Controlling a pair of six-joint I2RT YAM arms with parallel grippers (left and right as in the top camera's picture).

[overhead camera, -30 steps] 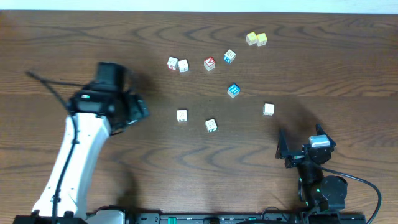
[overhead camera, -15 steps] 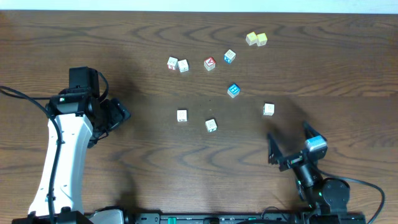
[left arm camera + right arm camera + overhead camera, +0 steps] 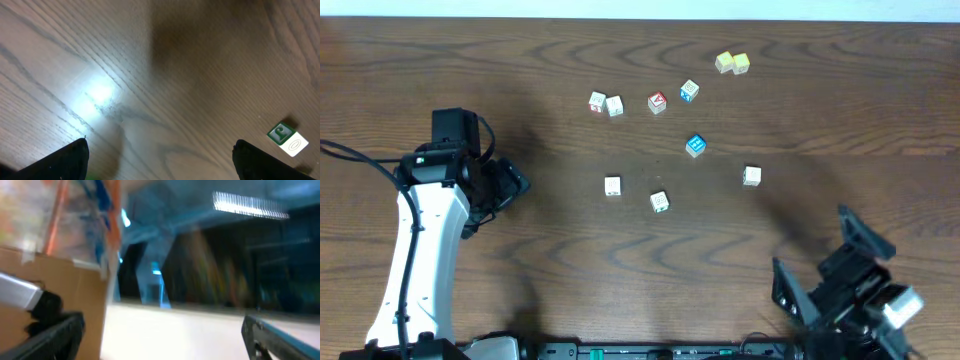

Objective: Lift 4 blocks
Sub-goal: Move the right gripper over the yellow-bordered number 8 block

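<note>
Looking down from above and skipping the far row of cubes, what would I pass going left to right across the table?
left gripper → first white cube → cream cube → blue cube → last white cube → right gripper

Surface: dark brown wood with a strong wavy grain, smooth. Semi-gloss: lamp glare shows as a bright patch in the left wrist view.
Blocks: printed faces with a low sheen, three cream-white. Blue block: brighter, saturated print. Core material cannot be told.
Left arm: smooth white shell, plastic by the look, with a slight sheen; joints black.
Left claw, right claw: matt black, plastic-like.
</note>
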